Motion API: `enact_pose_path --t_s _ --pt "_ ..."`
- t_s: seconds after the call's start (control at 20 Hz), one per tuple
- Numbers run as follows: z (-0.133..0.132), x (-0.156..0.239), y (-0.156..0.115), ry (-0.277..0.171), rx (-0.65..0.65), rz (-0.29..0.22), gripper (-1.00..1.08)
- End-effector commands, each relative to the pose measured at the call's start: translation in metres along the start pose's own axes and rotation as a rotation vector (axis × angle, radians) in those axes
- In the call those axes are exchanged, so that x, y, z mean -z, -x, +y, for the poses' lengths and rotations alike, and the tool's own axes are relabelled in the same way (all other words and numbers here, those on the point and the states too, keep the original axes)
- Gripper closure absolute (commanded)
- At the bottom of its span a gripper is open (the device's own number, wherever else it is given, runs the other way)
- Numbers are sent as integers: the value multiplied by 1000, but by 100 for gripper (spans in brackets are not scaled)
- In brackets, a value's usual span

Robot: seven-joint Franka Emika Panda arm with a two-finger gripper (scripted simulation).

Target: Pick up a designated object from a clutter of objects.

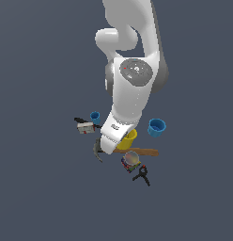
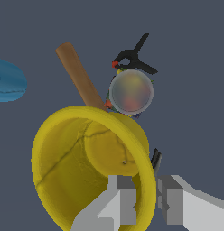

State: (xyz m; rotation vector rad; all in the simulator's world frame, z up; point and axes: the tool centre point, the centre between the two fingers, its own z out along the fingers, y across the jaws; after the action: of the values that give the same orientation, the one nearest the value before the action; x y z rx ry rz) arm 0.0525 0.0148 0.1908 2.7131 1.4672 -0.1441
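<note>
**Fingers astride the cup rim, lift not yet made**

The bright yellow round cup (image 1: 130, 139) sits in the middle of the clutter, mostly hidden in the exterior view behind the white arm's wrist. As far as the pictures show, the reach is done: in the wrist view the gripper (image 2: 143, 200) has one grey finger (image 2: 118, 203) inside the cup's mouth and the other outside the wall, with the yellow rim (image 2: 147, 180) running between them. Whether the pads already press on the wall cannot be told; a narrow gap seems to remain, so I judge the jaws partly open and the grasp unfinished. What is left is closing on the wall and lifting the cup clear.

The arm comes down from the far side of the exterior view, its last link tilted towards that view's left and the hand low over the cup.

Around it: a brown wooden hammer handle (image 1: 144, 152) lies just beside the cup on the near side, a clear round container (image 1: 131, 158) nearer still, and a black clamp (image 1: 143, 176) beyond that. A larger blue cup (image 1: 156, 127) stands to the exterior view's right, a smaller blue cup (image 1: 95, 116) and a white-and-red small box (image 1: 85, 126) to its left, all apart from the yellow one.
</note>
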Motion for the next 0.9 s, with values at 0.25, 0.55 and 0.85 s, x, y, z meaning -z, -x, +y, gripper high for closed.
enact_pose_path --t_s 0.25,0.55,0.85 --pt "-59 71 -11 3 1 1 108" --pt "-107 128 -21 3 1 1 108" --pt "-148 179 -30 2 2 2 108"
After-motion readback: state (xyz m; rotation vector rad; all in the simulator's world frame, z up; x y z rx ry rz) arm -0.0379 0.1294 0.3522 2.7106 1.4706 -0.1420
